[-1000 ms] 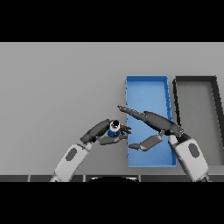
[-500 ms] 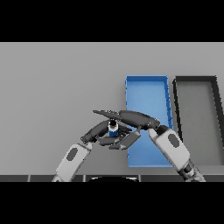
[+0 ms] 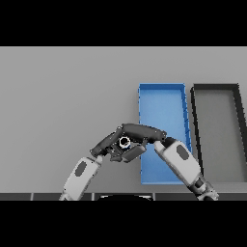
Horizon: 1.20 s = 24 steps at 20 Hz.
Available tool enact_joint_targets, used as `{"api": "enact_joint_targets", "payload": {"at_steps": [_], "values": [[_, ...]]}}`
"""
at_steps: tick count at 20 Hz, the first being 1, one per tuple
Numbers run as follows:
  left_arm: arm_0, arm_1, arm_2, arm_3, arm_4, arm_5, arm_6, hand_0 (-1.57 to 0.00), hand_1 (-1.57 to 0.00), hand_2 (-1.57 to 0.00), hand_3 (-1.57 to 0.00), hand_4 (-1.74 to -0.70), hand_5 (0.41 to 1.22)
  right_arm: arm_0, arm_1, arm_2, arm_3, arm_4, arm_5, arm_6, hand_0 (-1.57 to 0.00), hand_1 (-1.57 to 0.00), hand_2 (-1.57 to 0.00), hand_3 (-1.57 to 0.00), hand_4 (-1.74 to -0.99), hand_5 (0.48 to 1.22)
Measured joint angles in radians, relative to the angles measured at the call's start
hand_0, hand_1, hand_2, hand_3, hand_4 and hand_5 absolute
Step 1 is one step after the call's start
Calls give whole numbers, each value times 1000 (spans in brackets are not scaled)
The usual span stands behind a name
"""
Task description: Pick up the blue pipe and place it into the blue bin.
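Note:
The blue pipe is held above the grey table just left of the blue bin; only its round open end shows between the two hands. My right hand reaches in from the right, its fingers curled over the pipe's far side and its thumb under the near side. My left hand grips the pipe from the left with curled fingers. The pipe's body is mostly hidden by the hands. The blue bin is empty where it shows, and my right forearm crosses its near end.
A black bin stands directly right of the blue bin, with a narrow gap between them. Grey table stretches to the left and behind the hands.
My right hand has swung left from over the blue bin to the pipe, and its fingers have curled in around it. The left hand and the pipe have hardly moved.

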Motion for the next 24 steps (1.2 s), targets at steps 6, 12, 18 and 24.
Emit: {"api": "enact_joint_targets", "payload": {"at_steps": [6,12,18,24], "values": [[7,-4,-1,3,-25,-6,-38,-1571,-1571,-1555,-1432,-1731,1221,33,10,-1,-25,70,20,-65,-1506,-1508,-1508,-1480,-1488,1129],[-3,-13,14,2,-28,0,-36,-1446,-1368,-1336,-1051,-1629,1221,54,60,-23,-27,-14,-14,24,-1554,-1554,-1555,-1547,-1496,1197],[10,17,14,-9,-90,-77,-29,-384,-358,-350,-275,-1134,1063,61,95,-40,-40,22,-13,75,-1567,-1567,-1567,-1565,-1498,1215],[-12,8,36,23,-93,-76,78,-100,-93,-91,-71,-977,682,69,124,-59,-59,47,-9,38,-1570,-1570,-1570,-1569,-1499,1219]]}}
